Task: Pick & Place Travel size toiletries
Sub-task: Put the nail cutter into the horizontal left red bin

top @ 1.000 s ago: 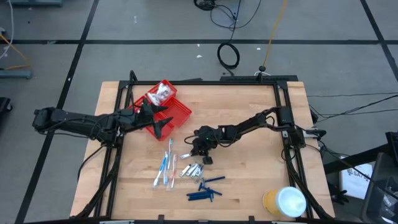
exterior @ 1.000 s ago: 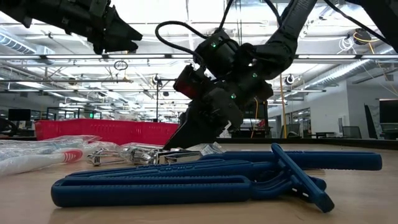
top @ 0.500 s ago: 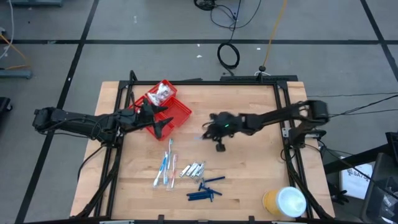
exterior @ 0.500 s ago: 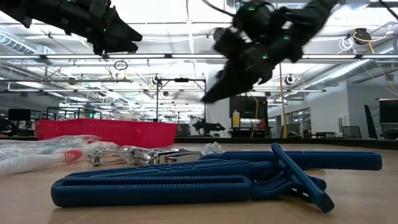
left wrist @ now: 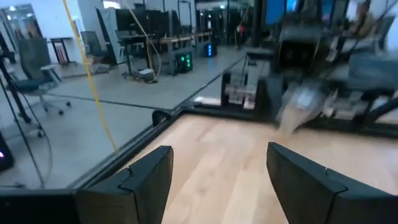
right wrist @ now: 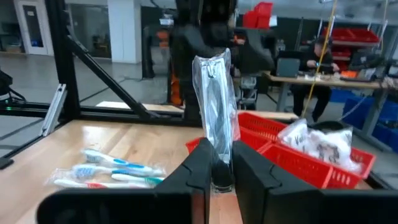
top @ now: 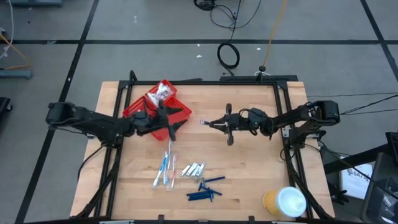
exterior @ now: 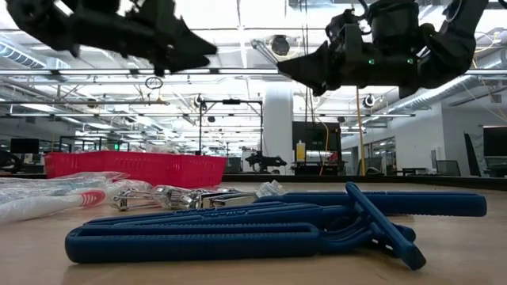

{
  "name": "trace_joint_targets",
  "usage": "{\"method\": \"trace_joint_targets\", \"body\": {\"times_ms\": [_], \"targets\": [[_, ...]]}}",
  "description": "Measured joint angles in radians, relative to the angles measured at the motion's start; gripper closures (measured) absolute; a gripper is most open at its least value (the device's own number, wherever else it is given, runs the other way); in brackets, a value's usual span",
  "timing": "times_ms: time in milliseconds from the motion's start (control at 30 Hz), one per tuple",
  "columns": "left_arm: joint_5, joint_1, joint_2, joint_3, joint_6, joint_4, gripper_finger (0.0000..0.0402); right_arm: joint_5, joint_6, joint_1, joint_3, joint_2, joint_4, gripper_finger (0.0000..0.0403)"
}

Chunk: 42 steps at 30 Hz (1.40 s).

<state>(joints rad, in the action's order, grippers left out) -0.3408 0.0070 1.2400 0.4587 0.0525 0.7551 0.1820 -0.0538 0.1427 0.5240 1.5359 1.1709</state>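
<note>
The right gripper [top: 208,123] hangs in the air over the middle of the table [top: 249,174], clenched on a small clear packet [right wrist: 214,87] with a shiny metal clipper inside it. From the right wrist view the packet stands upright between the two fingers [right wrist: 198,165], sticking out past their tips. The gripper points toward the red tray [top: 177,112] at the back left of the table, well apart from it.

The left gripper [top: 173,121] hovers just at the tray's front corner, its fingers [left wrist: 146,177] spread apart with nothing between them.

White crinkly packets [top: 161,93] sit in the tray's rear compartment. On the bare wood in front of the tray lie the toothbrushes [top: 165,168] in their wrappers, side by side. Just beside them to the right lie the metal clippers [top: 193,169], and near those, closer to the front edge, the blue razors [top: 205,190] lie in a loose pile. A yellow roll [top: 283,202] with a white top stands at the front right corner, well away from everything else.
</note>
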Motion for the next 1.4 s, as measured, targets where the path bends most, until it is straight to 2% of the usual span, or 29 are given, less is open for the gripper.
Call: {"method": "trace_joint_targets", "body": {"times_ms": [100,167,333,400,700,900,1067,1233,1333,1400], "targets": [[0.002,-0.002,0.093,0.007,0.075,0.069,0.0151,-0.003,-0.017,-0.007,0.0,-0.001,0.006,0.0369],[0.02,-0.003,0.137,0.021,0.045,0.121,0.0151,-0.003,-0.024,-0.008,0.0,0.0,0.009,0.0369],[0.186,-0.002,0.23,0.077,0.0,0.249,0.0151,-0.005,-0.039,-0.007,0.0,-0.001,0.012,0.037],[0.221,-0.003,0.263,0.11,-0.001,0.254,0.0151,-0.003,-0.039,-0.007,0.0,-0.001,0.022,0.037],[0.236,-0.002,0.427,0.267,0.028,0.244,0.0151,0.001,-0.028,-0.02,0.001,-0.001,0.037,0.037],[0.237,-0.002,0.443,0.285,0.063,0.245,0.0161,0.002,-0.037,-0.027,0.001,-0.001,0.029,0.037],[0.255,-0.008,0.44,0.285,0.085,0.245,0.0207,0.002,-0.037,-0.027,0.002,-0.001,0.018,0.037],[0.31,-0.008,0.439,0.285,0.084,0.244,0.0288,0.006,-0.037,-0.027,0.002,-0.002,0.015,0.037],[0.31,-0.006,0.439,0.283,0.085,0.241,0.0347,0.007,-0.036,-0.028,0.002,-0.002,-0.003,0.0361],[0.311,-0.001,0.439,0.283,0.085,0.237,0.0364,0.005,-0.036,-0.027,0.002,-0.003,-0.014,0.0346]]}}
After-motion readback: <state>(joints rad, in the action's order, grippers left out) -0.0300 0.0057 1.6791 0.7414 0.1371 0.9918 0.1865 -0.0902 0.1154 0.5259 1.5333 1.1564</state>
